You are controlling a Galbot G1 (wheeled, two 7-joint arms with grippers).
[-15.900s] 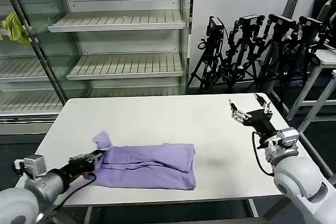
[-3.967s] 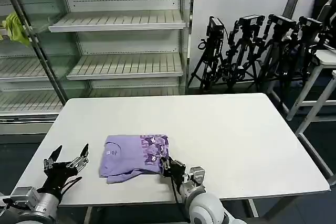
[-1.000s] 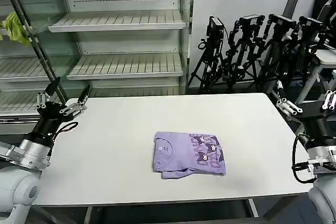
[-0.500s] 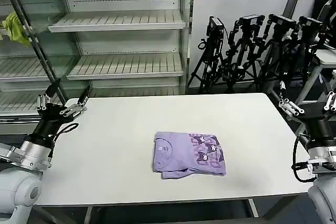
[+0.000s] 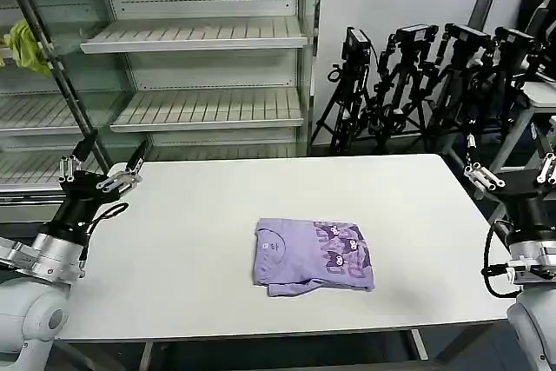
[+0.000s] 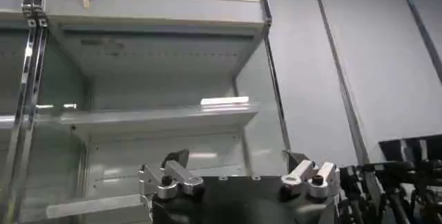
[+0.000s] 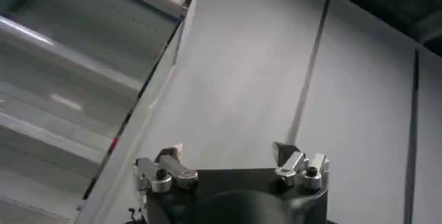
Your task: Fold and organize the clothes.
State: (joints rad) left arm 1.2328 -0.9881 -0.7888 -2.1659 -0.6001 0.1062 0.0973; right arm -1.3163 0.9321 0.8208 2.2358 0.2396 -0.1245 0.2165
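Note:
The clothes, one lavender T-shirt (image 5: 311,255), lie folded into a compact rectangle at the middle of the white table (image 5: 191,215), dark purple cartoon print facing up on its right half. My left gripper (image 5: 98,171) is raised at the table's far left edge, open and empty, pointing up toward the shelves; its left wrist view shows the gripper (image 6: 235,160) spread against the shelving. My right gripper (image 5: 512,164) is lifted off the table's right edge, open and empty, and in the right wrist view the gripper (image 7: 226,151) faces a wall.
Empty white shelving (image 5: 195,36) stands behind the table, with a yellow-green cloth (image 5: 26,47) hanging at its upper left. A cluster of black tripods (image 5: 417,84) stands at the back right. Another table's edge (image 5: 543,97) is at far right.
Over the last second both arms stay raised at the table's sides, only the right one moving slightly. Earlier the shirt lay spread near the left front edge; it is now folded at the centre.

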